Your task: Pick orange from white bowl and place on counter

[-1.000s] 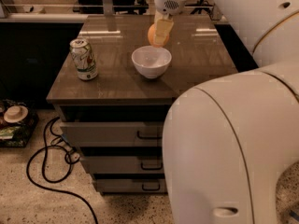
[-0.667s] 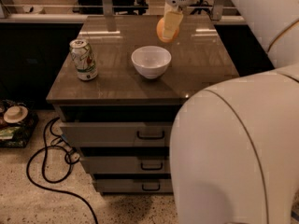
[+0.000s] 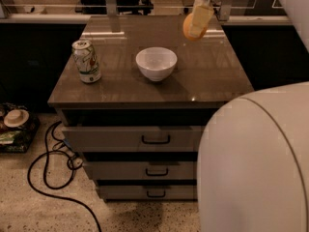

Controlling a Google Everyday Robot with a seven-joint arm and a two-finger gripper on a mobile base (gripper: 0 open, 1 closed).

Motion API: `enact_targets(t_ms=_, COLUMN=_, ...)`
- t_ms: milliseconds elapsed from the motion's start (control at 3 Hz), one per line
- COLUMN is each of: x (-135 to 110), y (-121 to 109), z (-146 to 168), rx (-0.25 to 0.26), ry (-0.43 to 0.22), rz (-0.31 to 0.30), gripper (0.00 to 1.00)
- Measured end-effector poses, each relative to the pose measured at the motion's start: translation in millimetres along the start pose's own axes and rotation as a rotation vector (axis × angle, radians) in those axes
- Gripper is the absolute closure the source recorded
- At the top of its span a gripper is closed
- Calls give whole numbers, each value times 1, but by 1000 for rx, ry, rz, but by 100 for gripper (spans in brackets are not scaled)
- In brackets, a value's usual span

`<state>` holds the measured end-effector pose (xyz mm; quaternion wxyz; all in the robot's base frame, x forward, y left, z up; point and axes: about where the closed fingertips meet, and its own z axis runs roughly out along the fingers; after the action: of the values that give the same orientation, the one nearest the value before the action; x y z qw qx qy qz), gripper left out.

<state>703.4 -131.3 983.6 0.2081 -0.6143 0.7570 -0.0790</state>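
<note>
My gripper point(image 3: 197, 27) hangs above the back right part of the counter point(image 3: 212, 76), shut on the orange point(image 3: 187, 29). The orange shows between the pale fingers point(image 3: 200, 18), held in the air to the right of and behind the white bowl point(image 3: 156, 63). The bowl stands near the middle of the counter and looks empty.
A green-and-white drink can point(image 3: 86, 61) stands at the counter's left side. Below are three drawers with black handles point(image 3: 155, 139). A black cable point(image 3: 53, 168) lies on the floor at left. My own white body point(image 3: 256, 163) fills the lower right.
The gripper with the orange has moved up and to the right, away from the bowl. The view has not shifted.
</note>
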Motion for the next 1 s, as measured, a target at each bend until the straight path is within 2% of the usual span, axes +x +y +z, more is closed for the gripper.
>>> enact_targets(t_ms=333, x=27, y=-1, z=6, rx=-27, ry=-23, rz=37, gripper=100)
enact_targets(t_ms=1000, x=65, y=-3, z=51, rx=-120, ry=-76, rz=84, gripper=100)
